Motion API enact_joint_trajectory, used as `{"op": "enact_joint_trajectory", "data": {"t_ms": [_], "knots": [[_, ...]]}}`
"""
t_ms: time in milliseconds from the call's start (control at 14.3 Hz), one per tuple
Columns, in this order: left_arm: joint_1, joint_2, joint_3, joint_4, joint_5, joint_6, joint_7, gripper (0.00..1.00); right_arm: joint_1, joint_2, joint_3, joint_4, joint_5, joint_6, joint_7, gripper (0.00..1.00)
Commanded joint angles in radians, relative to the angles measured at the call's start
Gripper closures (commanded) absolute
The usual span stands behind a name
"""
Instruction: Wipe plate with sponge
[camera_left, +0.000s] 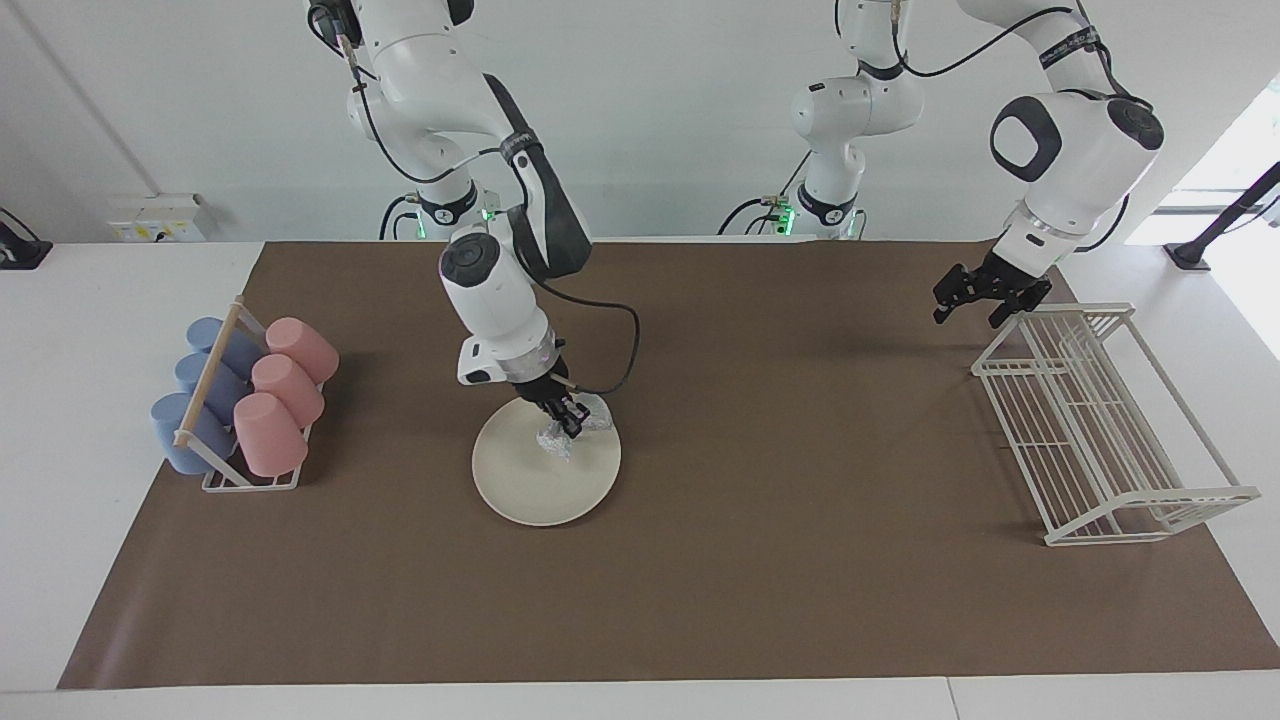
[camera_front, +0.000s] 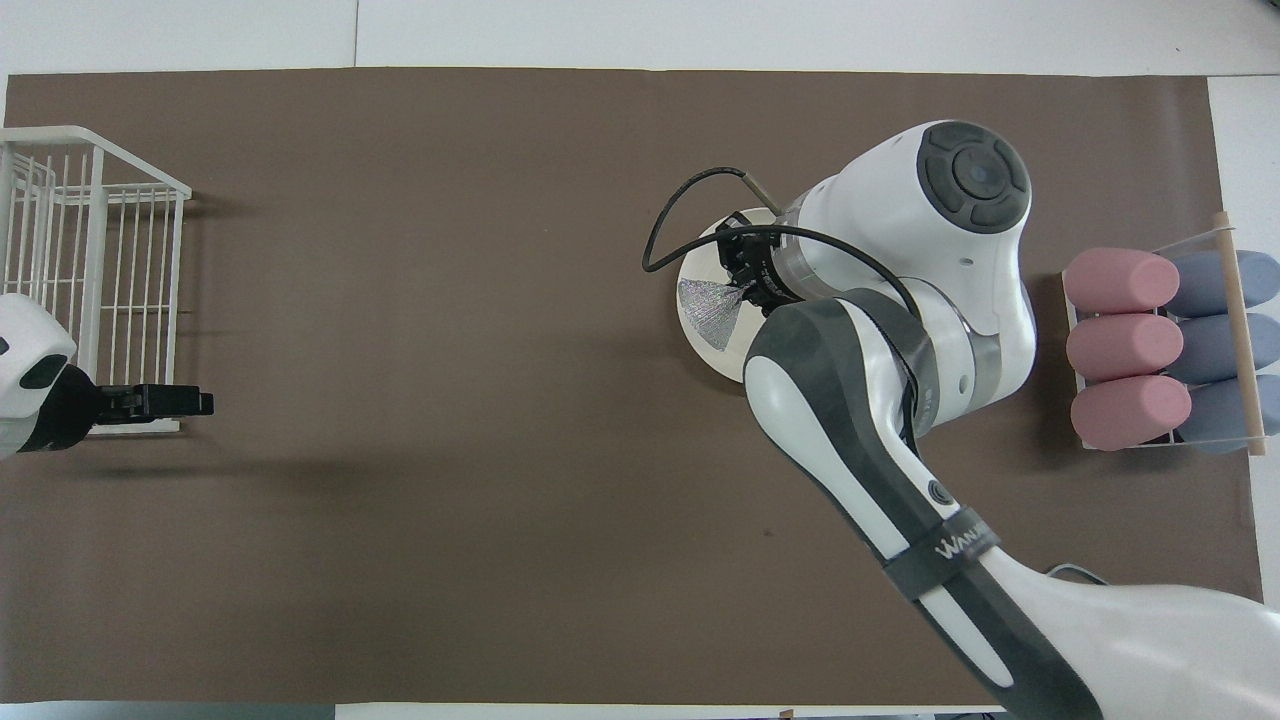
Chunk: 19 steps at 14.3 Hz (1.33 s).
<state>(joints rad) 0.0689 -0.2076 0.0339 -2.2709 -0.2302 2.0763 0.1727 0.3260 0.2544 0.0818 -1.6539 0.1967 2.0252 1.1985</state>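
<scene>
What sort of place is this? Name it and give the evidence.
Most likely a robotics lab set up as a mock dishwashing station. Two arms are mounted at a table covered by a brown mat; the right gripper holds a sponge above a plate, with a cup rack and wire rack at the table's ends.

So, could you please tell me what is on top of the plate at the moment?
The silvery sponge hangs above the plate, pinched in the shut right pincer. From overhead, the right arm covers much of the plate, so that part goes unseen.
</scene>
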Motion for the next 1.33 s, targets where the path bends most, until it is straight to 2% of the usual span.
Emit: {"op": "enact_joint_trajectory", "data": {"t_ms": [0, 140, 349, 489, 629, 769, 1258], "knots": [[-0.026, -0.001, 0.001, 0.005, -0.203, -0.054, -0.042, 0.00, 0.100, -0.078, 0.001, 0.045, -0.106, -0.141, 0.212, 1.00], [-0.027, -0.004, 0.001, 0.005, -0.384, -0.094, -0.044, 0.00, 0.203, -0.121, 0.004, 0.083, -0.195, -0.230, 0.408, 1.00], [-0.035, -0.019, 0.001, 0.004, -0.620, -0.186, -0.042, 0.00, 0.297, -0.121, 0.006, 0.135, -0.213, -0.322, 0.626, 1.00], [-0.021, -0.030, 0.003, 0.004, -0.752, -0.289, -0.038, 0.00, 0.314, -0.116, 0.012, 0.138, -0.197, -0.301, 0.719, 1.00], [-0.021, -0.050, 0.003, -0.022, -0.855, -0.323, -0.016, 0.00, 0.356, -0.097, 0.012, 0.140, -0.212, -0.257, 0.821, 1.00], [-0.035, -0.094, 0.001, -0.088, -0.954, -0.329, 0.068, 0.00, 0.378, -0.090, 0.012, 0.140, -0.241, -0.258, 0.839, 1.00], [-0.115, -0.101, 0.000, -0.223, -1.218, -0.381, 0.243, 0.00, 0.378, -0.090, 0.012, 0.140, -0.255, -0.266, 0.839, 1.00]]}}
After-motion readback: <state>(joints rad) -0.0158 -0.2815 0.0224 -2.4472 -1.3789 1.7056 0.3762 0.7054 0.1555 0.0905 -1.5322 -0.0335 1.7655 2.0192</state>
